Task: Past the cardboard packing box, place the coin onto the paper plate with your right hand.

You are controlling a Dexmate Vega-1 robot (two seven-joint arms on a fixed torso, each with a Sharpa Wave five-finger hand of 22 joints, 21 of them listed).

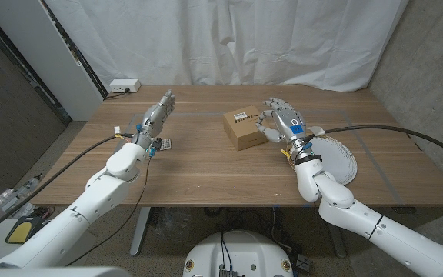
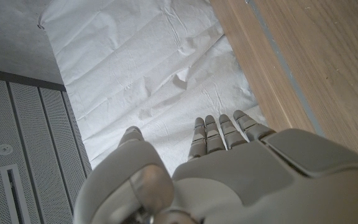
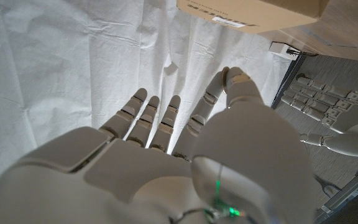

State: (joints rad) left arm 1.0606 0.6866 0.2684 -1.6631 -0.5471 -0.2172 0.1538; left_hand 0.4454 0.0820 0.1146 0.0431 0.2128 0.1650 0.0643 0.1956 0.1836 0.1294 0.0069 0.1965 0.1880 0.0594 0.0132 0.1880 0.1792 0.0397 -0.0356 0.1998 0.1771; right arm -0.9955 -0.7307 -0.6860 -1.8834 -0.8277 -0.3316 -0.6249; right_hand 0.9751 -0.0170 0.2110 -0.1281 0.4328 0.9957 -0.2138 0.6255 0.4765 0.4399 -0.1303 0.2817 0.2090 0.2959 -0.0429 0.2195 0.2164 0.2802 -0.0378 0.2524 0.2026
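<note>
The cardboard packing box sits at the table's middle; its labelled top also shows in the right wrist view. My right hand is raised just right of the box, thumb and index fingertips pinched together and nothing visible between them. The white paper plate lies on the table to the right, behind my right wrist. My left hand is held up over the table's left part with straight fingers and holds nothing; it also appears in the right wrist view. I cannot make out a coin.
A small light grey object lies on the table beside my left wrist. A white power strip sits at the far left corner. A white curtain hangs behind the table. Black cables run along both arms.
</note>
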